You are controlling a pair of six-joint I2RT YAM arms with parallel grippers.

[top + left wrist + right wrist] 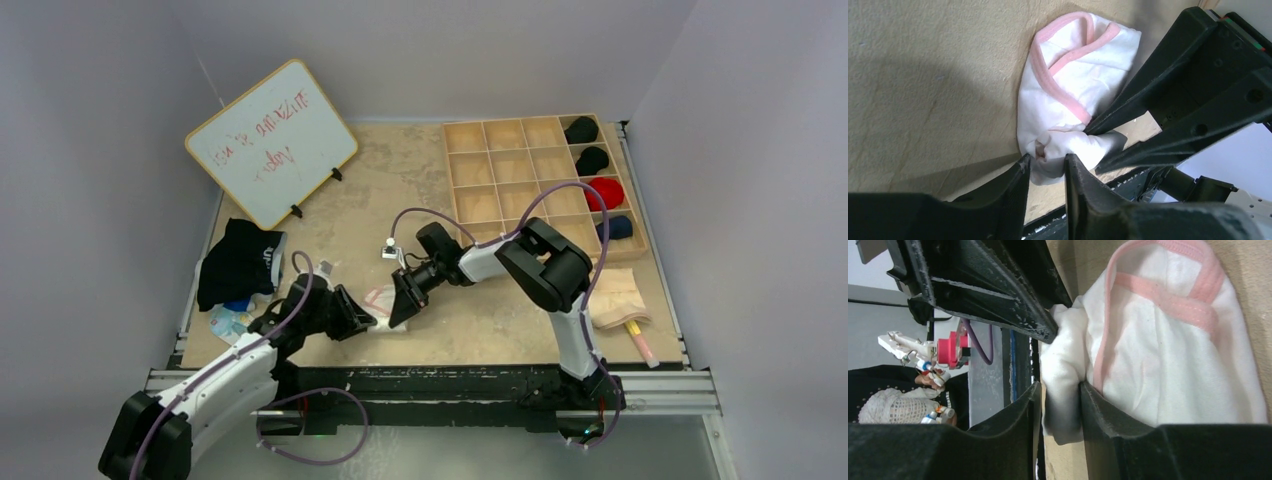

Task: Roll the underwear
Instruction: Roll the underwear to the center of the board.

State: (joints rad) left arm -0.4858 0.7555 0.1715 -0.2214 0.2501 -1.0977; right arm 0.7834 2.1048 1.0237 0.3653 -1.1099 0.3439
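My left pincer (pixel 1047 162) and right pincer (pixel 1060 390) are both nearly closed, pinching the underwear (pixel 1068 75) at its bunched end; I reckon any opposing tug unravels the roll

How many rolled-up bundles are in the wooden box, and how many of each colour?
Black rolls: 2
Red roll: 1
Dark blue roll: 1
Total in the wooden box: 4
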